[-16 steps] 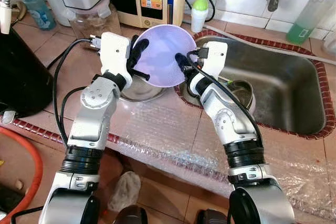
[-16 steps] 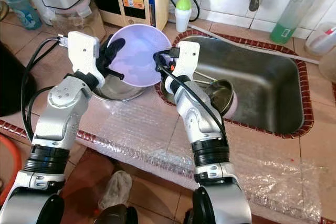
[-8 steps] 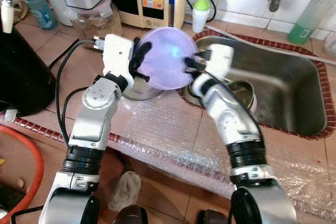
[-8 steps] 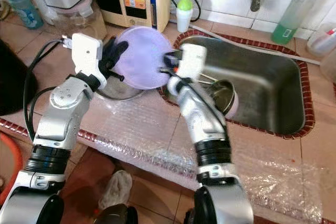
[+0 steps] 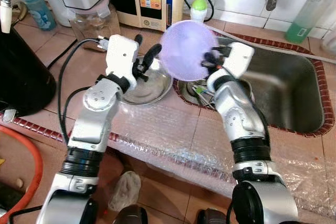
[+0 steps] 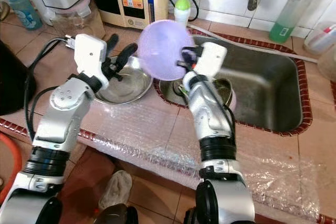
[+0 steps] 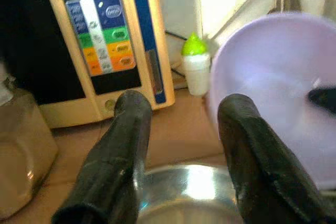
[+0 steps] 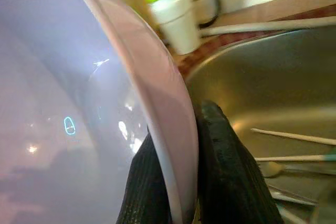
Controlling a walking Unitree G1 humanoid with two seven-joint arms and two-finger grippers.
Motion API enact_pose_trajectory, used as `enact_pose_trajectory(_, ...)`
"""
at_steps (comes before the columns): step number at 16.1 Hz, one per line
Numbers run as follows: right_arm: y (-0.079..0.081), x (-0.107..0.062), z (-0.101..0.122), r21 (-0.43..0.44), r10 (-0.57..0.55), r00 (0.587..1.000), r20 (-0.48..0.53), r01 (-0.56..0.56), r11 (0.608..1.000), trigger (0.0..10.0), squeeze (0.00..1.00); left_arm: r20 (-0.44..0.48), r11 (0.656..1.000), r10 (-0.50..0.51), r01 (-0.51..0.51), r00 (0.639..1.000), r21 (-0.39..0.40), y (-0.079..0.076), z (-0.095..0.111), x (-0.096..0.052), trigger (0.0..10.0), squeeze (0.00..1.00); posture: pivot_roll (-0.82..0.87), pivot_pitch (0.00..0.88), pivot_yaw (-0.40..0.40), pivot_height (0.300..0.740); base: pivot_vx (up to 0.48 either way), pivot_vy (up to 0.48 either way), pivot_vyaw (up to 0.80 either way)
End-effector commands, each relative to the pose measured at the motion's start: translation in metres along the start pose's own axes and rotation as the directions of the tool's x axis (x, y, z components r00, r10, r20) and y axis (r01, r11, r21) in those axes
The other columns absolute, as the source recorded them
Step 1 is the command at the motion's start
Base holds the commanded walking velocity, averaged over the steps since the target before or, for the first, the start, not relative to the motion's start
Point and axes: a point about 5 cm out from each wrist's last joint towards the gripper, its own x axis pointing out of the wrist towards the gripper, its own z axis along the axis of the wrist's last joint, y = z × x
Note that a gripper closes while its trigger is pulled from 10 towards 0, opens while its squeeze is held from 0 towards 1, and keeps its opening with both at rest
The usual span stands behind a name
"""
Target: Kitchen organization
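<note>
Both silver arms reach forward from the bottom edge of the head views, elbows bent, forearms rising toward twelve o'clock. The left arm angles from about seven o'clock up toward one o'clock; its left claw (image 5: 146, 59) has its two black fingers (image 7: 118, 161) spread apart with nothing between them, tips aimed toward two o'clock. The right arm climbs from about five o'clock and leans toward eleven o'clock, wrist cocked inward. Its right claw (image 5: 207, 62) has both fingers (image 8: 231, 182) pinched together on the rim of the lavender bowl (image 5: 188, 50), one finger on each side of the wall.
</note>
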Motion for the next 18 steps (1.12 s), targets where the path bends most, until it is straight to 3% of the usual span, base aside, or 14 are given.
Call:
enact_pose_trajectory(1, 0.002, 0.003, 0.009, 0.041, -0.009, 0.999, 0.045, 0.007, 0.999, 0.0, 0.00, 0.000, 1.000, -0.005, 0.005, 1.000, 0.021, 0.001, 0.000, -0.003, 10.0, 1.00, 0.04, 0.106, 0.037, 0.740, 0.000, 0.000, 0.00)
enact_pose_trajectory(3, -0.011, 0.003, 0.025, 0.088, -0.081, 0.986, 0.143, 0.068, 0.994, 0.0, 0.00, -0.024, 0.999, -0.001, 0.002, 1.000, 0.042, 0.004, -0.004, -0.006, 10.0, 1.00, 0.04, 0.104, 0.036, 0.740, 0.000, 0.000, 0.00)
enact_pose_trajectory(4, -0.014, 0.003, 0.026, 0.072, -0.093, 0.984, 0.150, 0.083, 0.994, 0.0, 0.00, -0.029, 0.999, -0.002, 0.003, 1.000, 0.050, 0.005, -0.005, -0.007, 10.0, 1.00, 0.04, 0.104, 0.036, 0.740, 0.000, 0.000, 0.00)
enact_pose_trajectory(5, -0.033, 0.001, 0.025, -0.032, -0.176, 0.974, 0.146, 0.182, 0.983, 0.0, 0.00, -0.066, 0.997, -0.010, 0.015, 0.998, 0.070, 0.005, -0.009, -0.009, 10.0, 1.00, 0.04, 0.103, 0.033, 0.740, 0.000, 0.000, 0.00)
enact_pose_trajectory(6, -0.056, -0.002, 0.017, -0.095, -0.289, 0.951, 0.109, 0.300, 0.949, 0.0, 0.00, -0.115, 0.997, -0.035, 0.043, 0.993, 0.067, 0.004, -0.015, -0.014, 10.0, 1.00, 0.04, 0.103, 0.031, 0.740, 0.000, 0.000, 0.00)
enact_pose_trajectory(7, -0.066, -0.005, 0.013, -0.096, -0.334, 0.939, 0.083, 0.342, 0.935, 0.0, 0.00, -0.127, 0.996, -0.039, 0.049, 0.991, 0.075, 0.005, -0.018, -0.017, 10.0, 1.00, 0.04, 0.103, 0.031, 0.740, 0.000, 0.000, 0.00)
enact_pose_trajectory(8, -0.088, -0.012, -0.002, -0.096, -0.428, 0.904, 0.019, 0.428, 0.899, 0.0, 0.00, -0.174, 0.991, -0.091, 0.106, 0.981, 0.080, 0.002, -0.026, -0.027, 10.0, 1.00, 0.04, 0.102, 0.028, 0.740, 0.000, 0.000, 0.00)
enact_pose_trajectory(10, -0.103, -0.020, -0.017, -0.104, -0.484, 0.875, -0.032, 0.478, 0.872, 0.0, 0.00, -0.228, 0.972, -0.207, 0.226, 0.951, 0.064, -0.008, -0.035, -0.040, 10.0, 1.00, 0.05, 0.103, 0.028, 0.740, 0.000, 0.000, 0.00)
enact_pose_trajectory(11, -0.108, -0.023, -0.026, -0.119, -0.499, 0.865, -0.058, 0.490, 0.864, 0.6, 0.00, -0.248, 0.960, -0.248, 0.272, 0.937, 0.066, -0.012, -0.037, -0.046, 10.0, 1.00, 0.05, 0.103, 0.029, 0.740, 0.000, 0.000, 0.00)
enact_pose_trajectory(12, -0.111, -0.026, -0.033, -0.138, -0.505, 0.859, -0.089, 0.491, 0.860, 9.7, 0.93, -0.256, 0.949, -0.287, 0.311, 0.923, 0.056, -0.015, -0.037, -0.049, 10.0, 1.00, 0.05, 0.104, 0.031, 0.740, 0.000, 0.000, 0.00)
enact_pose_trajectory(13, -0.112, -0.027, -0.039, -0.147, -0.507, 0.855, -0.108, 0.490, 0.859, 10.0, 1.00, -0.263, 0.943, -0.305, 0.329, 0.916, 0.054, -0.016, -0.036, -0.049, 10.0, 1.00, 0.05, 0.104, 0.031, 0.740, 0.000, 0.000, 0.00)
enact_pose_trajectory(18, -0.108, -0.030, -0.052, -0.148, -0.472, 0.871, -0.140, 0.453, 0.879, 10.0, 1.00, -0.270, 0.935, -0.321, 0.350, 0.908, 0.065, -0.012, -0.031, -0.043, 10.0, 1.00, 0.05, 0.102, 0.040, 0.740, 0.000, 0.000, 0.00)
